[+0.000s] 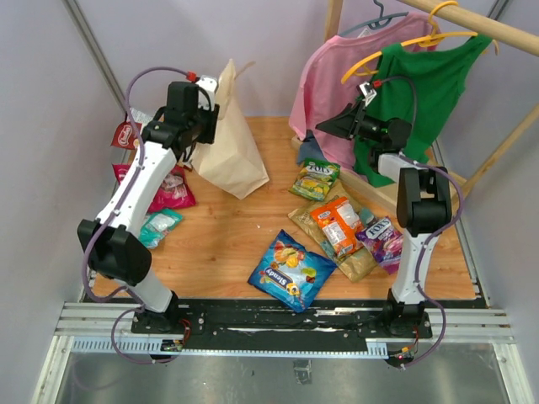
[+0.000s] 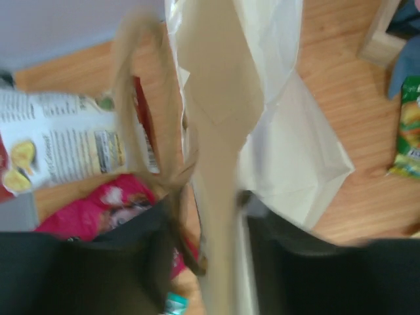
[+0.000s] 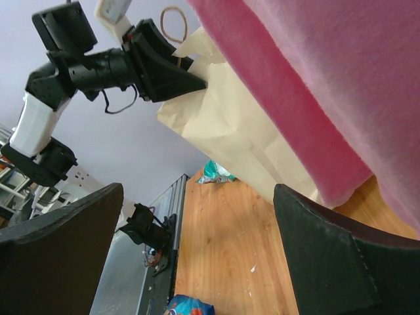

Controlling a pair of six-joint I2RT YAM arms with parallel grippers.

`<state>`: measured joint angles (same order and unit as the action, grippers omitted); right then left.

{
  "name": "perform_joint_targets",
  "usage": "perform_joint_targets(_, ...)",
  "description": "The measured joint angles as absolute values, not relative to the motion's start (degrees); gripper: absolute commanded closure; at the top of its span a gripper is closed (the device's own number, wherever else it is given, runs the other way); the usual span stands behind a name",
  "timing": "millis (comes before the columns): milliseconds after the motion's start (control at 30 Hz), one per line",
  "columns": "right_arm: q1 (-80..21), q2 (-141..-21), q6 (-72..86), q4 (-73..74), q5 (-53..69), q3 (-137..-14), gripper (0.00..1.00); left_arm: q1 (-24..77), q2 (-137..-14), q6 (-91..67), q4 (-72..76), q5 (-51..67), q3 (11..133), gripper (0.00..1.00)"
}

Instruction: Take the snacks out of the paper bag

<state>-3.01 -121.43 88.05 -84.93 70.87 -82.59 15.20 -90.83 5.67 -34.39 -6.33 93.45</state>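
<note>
between left gripper (image 2: pixel 210 262) fingers (image 2: pixel 131 275), paper bag (image 2: pixel 216 85) rim, hidden overhead

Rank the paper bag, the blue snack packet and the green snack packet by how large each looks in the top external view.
1. paper bag
2. blue snack packet
3. green snack packet

The gaps are clear, so there are no ties.

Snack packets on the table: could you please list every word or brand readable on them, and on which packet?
"Steady", as best it reads: blue packet.
"TOOS", roughly: green packet.
"TOYS", roughly: purple packet.
Too small to read: print on the orange packet.
Blurred: fine print on the red-white packet in the left wrist view.
</note>
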Motion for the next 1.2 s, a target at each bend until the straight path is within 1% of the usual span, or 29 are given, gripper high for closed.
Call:
perform_joint_targets(33, -3.2, -121.4, 87.6, -84.6, 70.8, -82.6, 0.01, 15.2, -92.1, 6.1, -35.7, -6.1, 95.8, 0.07)
perform_joint_targets(67, -3.6, -121.4, 87.0, -84.5, 70.8, -82.6, 0.01, 15.2, -93.3, 6.8, -36.7, -5.7, 97.9, 0.01)
perform_joint_targets(233, -5.9, -121.4, 84.9, -83.6, 70.9, -83.0, 0.01, 15.2, -97.5, 7.9, -40.9, -2.2, 109.1, 0.0)
perform_joint_targets(333, -7.2, -121.3, 82.1, -82.0, 70.8, -83.0, 0.01, 15.2, -98.3, 8.0, -42.5, -1.1, 115.6, 0.0)
perform_joint_targets(400, -8.0, -120.3, 78.8, -79.7, 70.1, -81.8, 0.02, 15.2, -97.9, 7.7, -42.0, -1.1, 117.9, 0.0)
perform_joint_targets(467, -8.7, -117.9, 74.1, -76.0, 69.2, -78.9, 0.01, 15.2, -96.0, 6.9, -40.3, -1.7, 117.2, 0.0)
perform_joint_targets(600, -11.8, -107.7, 55.7, -59.7, 64.6, -71.9, 0.02, 15.1, -88.4, 3.4, -35.1, -4.4, 107.4, 0.0)
perform_joint_targets(667, -14.7, -100.8, 44.1, -51.1, 59.4, -68.4, 0.02, 14.7, -85.1, 1.9, -33.3, -5.0, 103.2, 0.0)
perform_joint_targets(767, -20.6, -92.0, 28.1, -40.2, 50.6, -66.5, 0.02, 14.3, -83.5, 0.4, -31.6, -5.7, 100.9, 0.0)
perform_joint_targets(867, -26.1, -87.6, 16.7, -30.1, 42.8, -69.0, 0.02, 14.2, -85.8, -0.8, -31.4, -6.3, 102.1, 0.0)
perform_joint_targets(1033, -31.9, -86.4, 1.6, -14.6, 28.7, -76.8, 0.01, 14.1, -90.8, -3.1, -30.7, -4.7, 102.5, 0.0)
perform_joint_targets(1133, -33.2, -86.4, -7.2, -7.4, 26.6, -80.2, 0.02, 14.1, -91.8, -4.0, -30.1, -3.2, 100.7, 0.0)
perform_joint_targets(1200, -33.2, -86.8, -13.7, -2.4, 28.2, -83.0, 0.02, 14.1, -91.8, -4.4, -29.9, -2.1, 99.8, 0.0)
